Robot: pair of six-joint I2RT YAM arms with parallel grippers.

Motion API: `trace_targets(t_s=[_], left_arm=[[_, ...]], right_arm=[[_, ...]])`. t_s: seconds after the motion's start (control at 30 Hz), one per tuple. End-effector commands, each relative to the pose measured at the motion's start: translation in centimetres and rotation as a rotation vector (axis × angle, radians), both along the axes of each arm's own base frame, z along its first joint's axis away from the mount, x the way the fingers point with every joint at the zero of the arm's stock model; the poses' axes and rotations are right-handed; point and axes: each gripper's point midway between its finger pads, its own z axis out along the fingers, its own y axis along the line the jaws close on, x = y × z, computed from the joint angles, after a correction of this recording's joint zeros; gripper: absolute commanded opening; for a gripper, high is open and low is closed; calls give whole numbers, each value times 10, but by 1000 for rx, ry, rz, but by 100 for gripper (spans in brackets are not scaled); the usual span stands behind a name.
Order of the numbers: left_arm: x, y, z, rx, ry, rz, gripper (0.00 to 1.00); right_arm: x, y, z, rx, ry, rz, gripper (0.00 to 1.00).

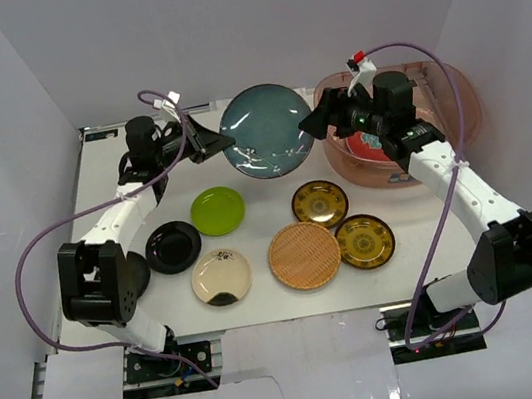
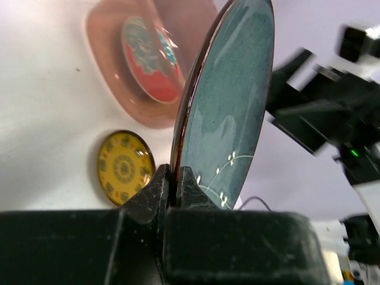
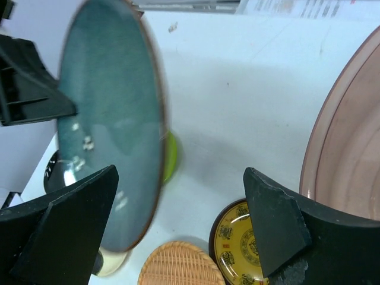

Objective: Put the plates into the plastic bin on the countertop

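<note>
My left gripper [image 1: 220, 143] is shut on the rim of the blue-grey plate [image 1: 267, 130] and holds it tilted above the countertop [image 1: 263, 306]; the plate also shows in the left wrist view [image 2: 228, 107] and the right wrist view [image 3: 113, 136]. My right gripper [image 1: 313, 123] is open and empty, just right of that plate. The plastic bin [image 1: 463, 97] at the back right holds the red-teal patterned plate [image 2: 149, 59]. On the countertop lie the lime green [image 1: 218, 210], black [image 1: 172, 247], cream [image 1: 222, 276], woven tan [image 1: 304, 255] and two gold-brown patterned plates [image 1: 319, 202] [image 1: 365, 240].
White walls close in the countertop on the left, back and right. The right arm [image 1: 461, 184] reaches over the bin's near side. Purple cables loop over both arms.
</note>
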Motion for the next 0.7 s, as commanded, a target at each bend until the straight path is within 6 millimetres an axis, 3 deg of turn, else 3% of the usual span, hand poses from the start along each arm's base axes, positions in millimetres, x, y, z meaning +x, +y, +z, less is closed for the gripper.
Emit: trace_targets(t_s=[0.0, 0.07, 0.17, 0.2, 0.23, 0.27, 0.3, 0.33, 0.37, 0.43, 0.5, 0.57, 0.6, 0.63, 0.67], left_arm=[[-39, -6, 46, -100, -110, -131, 0], [-50, -7, 51, -116, -118, -155, 0], [-58, -6, 56, -113, -133, -167, 0], [-61, -5, 57, -111, -135, -169, 0], [-64, -4, 59, -108, -141, -167, 2], [-65, -3, 60, -99, -151, -162, 9], [-67, -3, 60, -93, -156, -161, 34], [-69, -2, 58, -83, -140, -159, 49], [-75, 0, 62, -76, -155, -155, 61], [-77, 5, 49, -16, -143, -105, 82], [-87, 14, 49, 37, -174, -53, 87], [-92, 27, 17, 143, -133, 19, 89], [-102, 34, 18, 173, -160, 46, 89], [-110, 41, -6, 238, -126, 57, 90], [-109, 50, -17, 291, -119, 116, 90]], right_arm=[[0, 14, -22, 43, 75, 47, 92], [-8, 24, -26, 96, 98, 94, 97], [-13, 31, -17, 183, 96, 124, 48], [-16, 32, -20, 198, 110, 127, 22], [-16, 33, -18, 212, 103, 131, 12], [-18, 32, -14, 224, 103, 124, 8], [-18, 30, -11, 227, 98, 110, 8], [-14, 25, -8, 230, 89, 75, 8], [-11, 14, 2, 240, 65, 44, 8], [-6, -4, 22, 265, 28, -5, 8], [8, -40, 32, 279, 12, -94, 8], [17, -67, 47, 286, -17, -144, 8], [28, -103, 47, 286, -20, -232, 8], [34, -120, 46, 287, -15, -271, 8], [41, -153, 41, 284, -11, -353, 8]])
